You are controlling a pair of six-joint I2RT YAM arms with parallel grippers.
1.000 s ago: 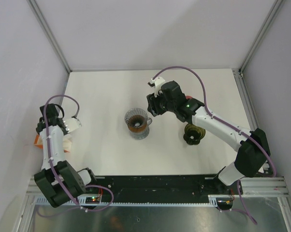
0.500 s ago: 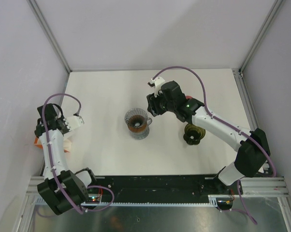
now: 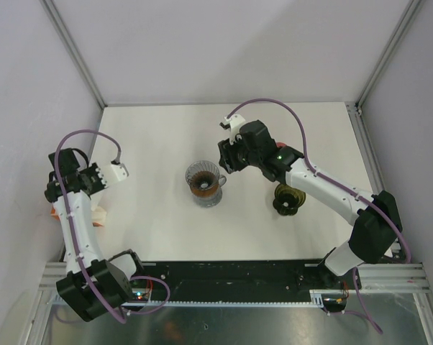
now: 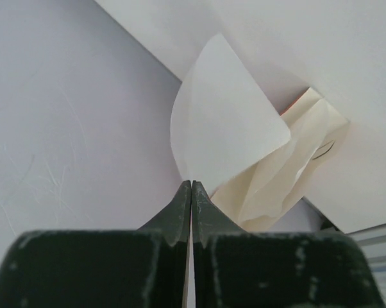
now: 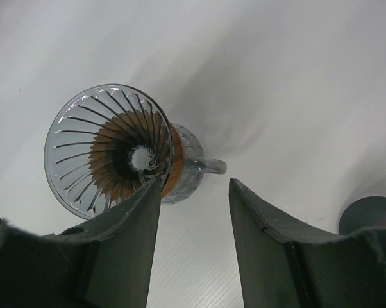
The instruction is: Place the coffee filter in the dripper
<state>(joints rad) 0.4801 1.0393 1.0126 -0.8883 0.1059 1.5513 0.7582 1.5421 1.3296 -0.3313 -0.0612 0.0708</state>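
Left wrist view: the left gripper (image 4: 191,186) is pinching one coffee filter (image 4: 225,125), jaws fully closed, over the filter stack (image 4: 289,160). The right gripper (image 5: 195,185) is hovering half-open and empty beside the dripper (image 5: 109,147); a dark ruffled object (image 3: 287,200) is sitting nearby.

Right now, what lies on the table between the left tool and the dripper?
Nothing. The top view shows bare table between the left tool, shut on a filter, and the dripper.
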